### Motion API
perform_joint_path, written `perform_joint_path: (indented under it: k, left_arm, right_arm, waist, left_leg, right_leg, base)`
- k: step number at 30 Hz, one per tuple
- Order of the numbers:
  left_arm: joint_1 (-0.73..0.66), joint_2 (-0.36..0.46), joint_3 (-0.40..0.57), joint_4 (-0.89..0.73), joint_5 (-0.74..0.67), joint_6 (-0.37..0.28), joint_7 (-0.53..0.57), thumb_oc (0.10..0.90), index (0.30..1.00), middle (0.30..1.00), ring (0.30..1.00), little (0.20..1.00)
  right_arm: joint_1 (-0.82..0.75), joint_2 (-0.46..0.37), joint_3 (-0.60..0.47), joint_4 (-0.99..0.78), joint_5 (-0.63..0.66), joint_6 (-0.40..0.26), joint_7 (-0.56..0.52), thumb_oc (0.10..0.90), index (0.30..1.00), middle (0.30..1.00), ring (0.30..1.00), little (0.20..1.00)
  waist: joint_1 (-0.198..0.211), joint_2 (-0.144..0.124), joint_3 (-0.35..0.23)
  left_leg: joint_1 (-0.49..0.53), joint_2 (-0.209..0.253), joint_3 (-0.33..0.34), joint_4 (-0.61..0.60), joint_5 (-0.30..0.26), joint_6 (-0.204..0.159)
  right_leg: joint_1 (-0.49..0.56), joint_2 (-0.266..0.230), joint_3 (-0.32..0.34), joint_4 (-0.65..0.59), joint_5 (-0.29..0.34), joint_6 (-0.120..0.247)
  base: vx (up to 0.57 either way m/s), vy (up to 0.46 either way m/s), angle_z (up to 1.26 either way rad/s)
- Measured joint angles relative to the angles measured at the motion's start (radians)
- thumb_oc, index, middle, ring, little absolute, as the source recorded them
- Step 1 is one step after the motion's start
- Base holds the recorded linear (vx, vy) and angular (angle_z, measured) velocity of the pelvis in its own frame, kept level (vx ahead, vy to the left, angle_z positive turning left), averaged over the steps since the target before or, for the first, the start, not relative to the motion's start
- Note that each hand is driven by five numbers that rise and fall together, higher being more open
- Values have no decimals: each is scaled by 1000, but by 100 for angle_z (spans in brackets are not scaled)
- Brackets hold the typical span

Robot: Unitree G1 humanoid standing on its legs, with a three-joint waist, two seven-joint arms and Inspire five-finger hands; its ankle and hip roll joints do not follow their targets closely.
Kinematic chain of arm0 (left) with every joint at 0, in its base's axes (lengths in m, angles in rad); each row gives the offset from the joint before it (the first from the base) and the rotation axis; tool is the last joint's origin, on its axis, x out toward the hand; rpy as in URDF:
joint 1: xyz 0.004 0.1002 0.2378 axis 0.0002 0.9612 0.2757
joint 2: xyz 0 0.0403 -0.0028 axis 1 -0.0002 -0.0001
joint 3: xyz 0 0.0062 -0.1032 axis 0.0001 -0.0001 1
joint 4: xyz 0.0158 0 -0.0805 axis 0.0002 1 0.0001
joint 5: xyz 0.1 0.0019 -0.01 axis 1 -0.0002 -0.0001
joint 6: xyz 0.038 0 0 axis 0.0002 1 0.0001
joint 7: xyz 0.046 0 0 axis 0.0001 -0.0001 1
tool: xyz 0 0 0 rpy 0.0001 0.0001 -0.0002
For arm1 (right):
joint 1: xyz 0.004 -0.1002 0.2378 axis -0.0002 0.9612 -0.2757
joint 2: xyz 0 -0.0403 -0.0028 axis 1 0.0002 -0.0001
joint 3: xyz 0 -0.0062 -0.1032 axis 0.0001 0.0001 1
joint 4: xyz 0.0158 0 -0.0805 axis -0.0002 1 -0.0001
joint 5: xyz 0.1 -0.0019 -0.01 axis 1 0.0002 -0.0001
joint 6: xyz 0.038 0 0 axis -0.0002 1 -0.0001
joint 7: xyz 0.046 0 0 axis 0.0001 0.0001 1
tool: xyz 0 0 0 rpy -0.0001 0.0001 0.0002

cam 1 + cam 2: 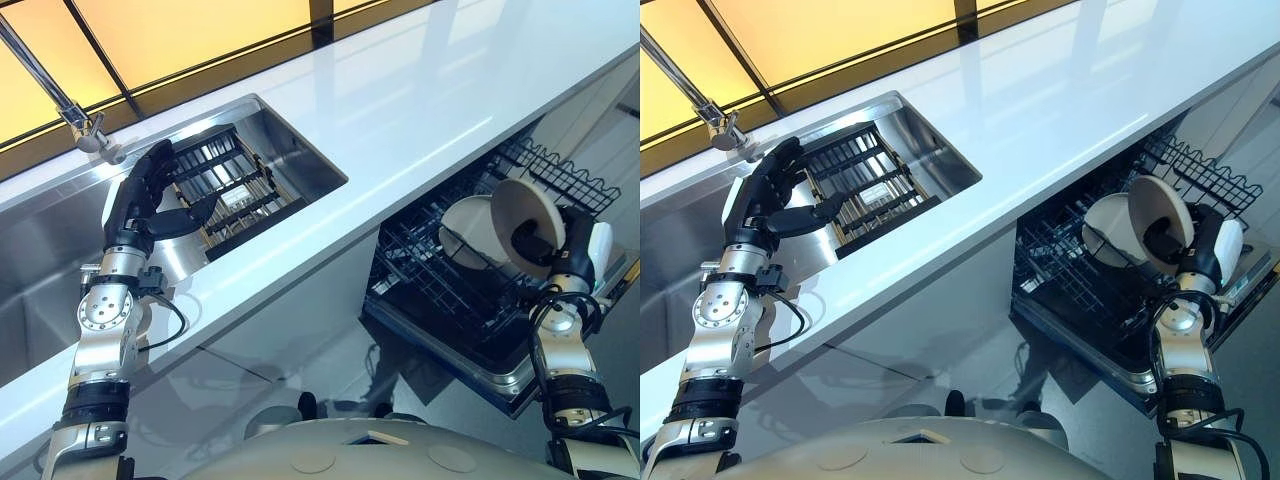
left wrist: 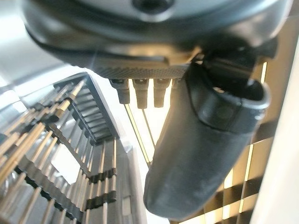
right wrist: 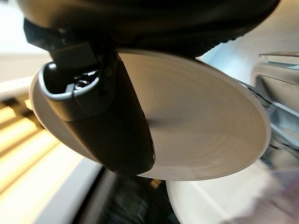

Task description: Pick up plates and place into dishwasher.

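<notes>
The dark thumb of the right hand (image 3: 100, 116) covers part of the round cream plate (image 3: 201, 121). The white dish (image 3: 219, 205) beside it is blurred (and cut off by the picture's edge). The dishwasher is cut off too.

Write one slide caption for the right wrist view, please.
Right hand pinches a beige plate above the dishwasher rack.

A round beige plate (image 1: 522, 228) is held on edge above the dishwasher rack (image 1: 440, 290), beside a white plate (image 1: 462, 232) standing in it.
</notes>
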Motion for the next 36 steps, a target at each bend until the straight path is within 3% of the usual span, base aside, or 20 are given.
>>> perform_joint_path:
  k: [9,14,19,21,22,30,36]
  left_arm:
    - [53,-48,0,-2,1,-14,7,800,900,900,900,900]
    - [77,-58,1,-2,0,-18,4,800,900,900,900,900]
    - [93,-58,2,-12,-1,-18,-5,800,900,900,900,900]
    - [102,-58,2,-30,-2,-18,-10,800,900,900,900,900]
    - [102,-58,1,-30,-2,-18,-18,800,900,900,900,900]
    - [102,-56,1,-33,-6,-16,-33,800,900,900,900,900]
    - [101,-56,1,-33,-6,-15,-37,800,900,900,900,900]
  right_arm:
    - [0,-26,79,63,-81,0,77,100,300,300,300,200]
    - [-10,-28,89,112,-127,7,77,100,300,300,300,200]
    - [-44,-29,98,137,-145,93,106,100,300,300,300,200]
    - [-57,-29,104,138,-154,123,117,243,422,422,422,343]
    - [-72,-29,105,149,-157,146,127,800,900,900,900,900]
    - [-72,-7,144,172,-161,272,160,800,900,900,900,900]
    - [-37,12,143,160,-161,258,153,800,900,900,900,900]
  waist:
    - [18,56,31]
    - [32,57,33]
    - [44,58,32]
    - [46,58,32]
    - [47,58,32]
    - [52,36,9]
    - [51,36,9]
  left_leg:
    - [2,-10,-32,4,6,1]
    - [14,-11,-35,4,6,2]
    - [29,-10,-37,0,0,-7]
    - [31,-10,-37,0,0,-8]
    - [38,-10,-38,0,0,-7]
    - [43,-11,-53,0,3,-6]
    - [53,-10,-47,2,7,1]
  right_leg:
    - [15,-9,-33,0,-4,4]
    - [33,-10,-42,0,-8,4]
    - [53,-8,-43,4,-13,8]
    - [56,-8,-44,5,-13,8]
    - [64,-9,-45,5,-13,8]
    - [75,-9,-58,5,-13,7]
    - [76,-8,-54,5,-11,3]
  base:
    - [27,69,11]
    - [51,39,6]
    - [22,17,2]
    - [0,0,0]
    - [0,0,0]
    - [5,-37,5]
    - [2,-60,-2]
